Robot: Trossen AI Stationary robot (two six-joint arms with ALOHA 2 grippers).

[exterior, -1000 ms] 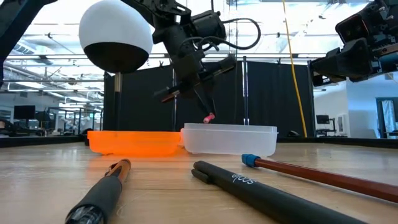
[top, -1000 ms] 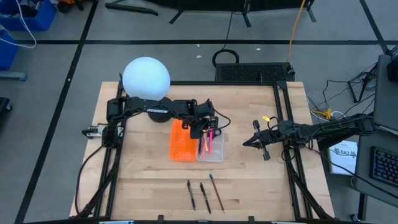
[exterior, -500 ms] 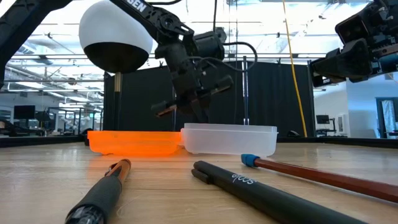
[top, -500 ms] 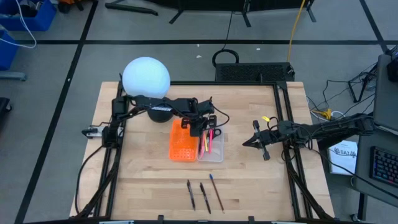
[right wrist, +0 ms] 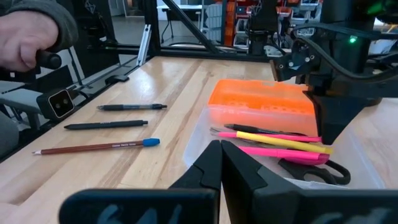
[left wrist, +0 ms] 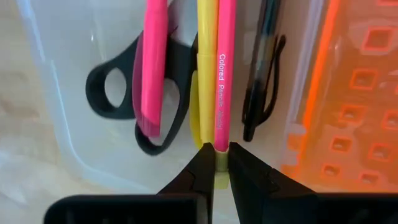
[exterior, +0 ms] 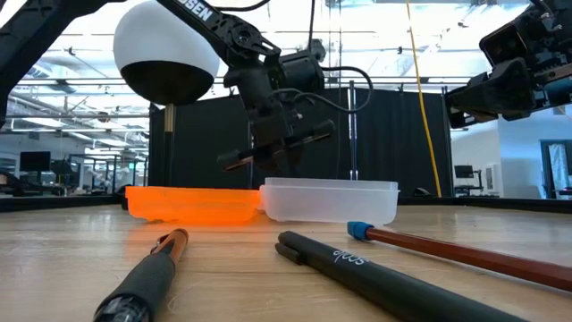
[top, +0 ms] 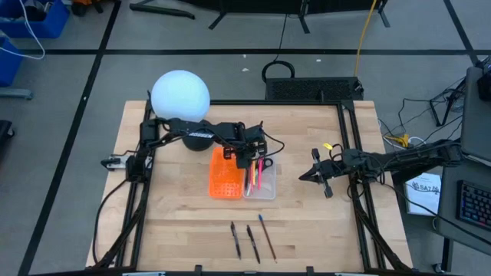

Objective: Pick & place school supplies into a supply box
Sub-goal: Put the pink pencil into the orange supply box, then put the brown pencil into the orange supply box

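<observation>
The clear supply box [top: 261,181] stands mid-table, next to an orange perforated piece [top: 224,178]. In the box lie black-handled scissors [left wrist: 143,93], a black pen [left wrist: 264,74], a yellow highlighter, a pink highlighter and a pink coloured pencil. My left gripper [left wrist: 216,167] hangs low over the box's far end, shut on the pink coloured pencil [left wrist: 224,74]. My right gripper [top: 303,176] waits to the right of the box, level and shut, with nothing in it. Two dark pens [top: 244,241] and a brown pencil [top: 267,236] lie near the front edge. My left gripper pinches the pink coloured pencil at its very end [left wrist: 221,142] between its two fingers. The fingers come steeply from above and lie across the pencil. The pencil stretches away from them along the box, lying among the other supplies beside the yellow highlighter.
A white globe [top: 180,96] stands at the table's far left, above the left arm. Black frame rails run along the table's sides. A person's hand [right wrist: 31,31] shows beyond the table in the right wrist view. Bare wood lies between the box and the pens.
My left gripper has gone down toward the supply box and rolled a little. The pink pencil, which hung tilted with its lower end above the box rim, has come down inside the box.
</observation>
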